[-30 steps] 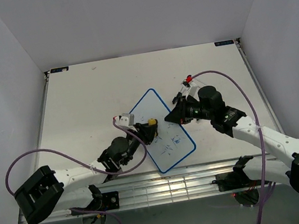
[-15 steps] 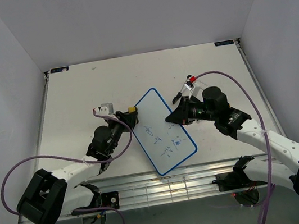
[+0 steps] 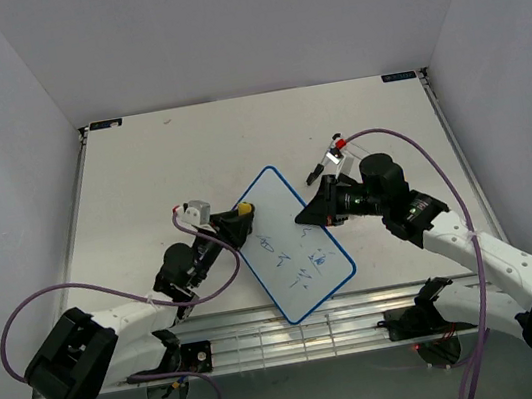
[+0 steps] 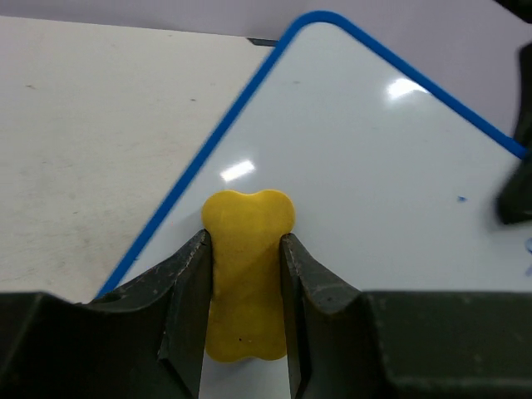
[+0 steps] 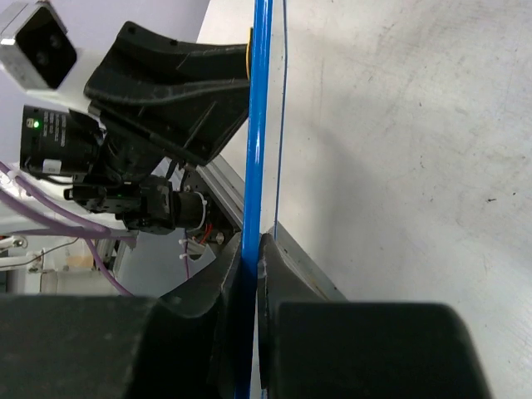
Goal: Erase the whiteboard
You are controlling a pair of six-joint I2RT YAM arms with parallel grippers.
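Note:
The whiteboard (image 3: 294, 246), white with a thin blue rim, is held tilted above the table in the top view. Faint blue scribbles (image 3: 308, 259) mark its middle and lower part. My right gripper (image 3: 306, 214) is shut on its right edge; in the right wrist view the blue rim (image 5: 258, 125) runs edge-on between the closed fingers. My left gripper (image 3: 240, 216) is shut on the yellow peanut-shaped eraser (image 4: 247, 274), which presses on the whiteboard (image 4: 374, 166) near its upper left edge.
A small camera with a red cable plug sits on the right arm's wrist. Purple cables (image 3: 30, 308) loop off both arms. A metal rail (image 3: 297, 331) runs along the table's near edge. White walls close in three sides.
The left gripper with the eraser has swept from the board's middle out past its left edge and back onto that edge. The board has shifted slightly in the right gripper's hold.

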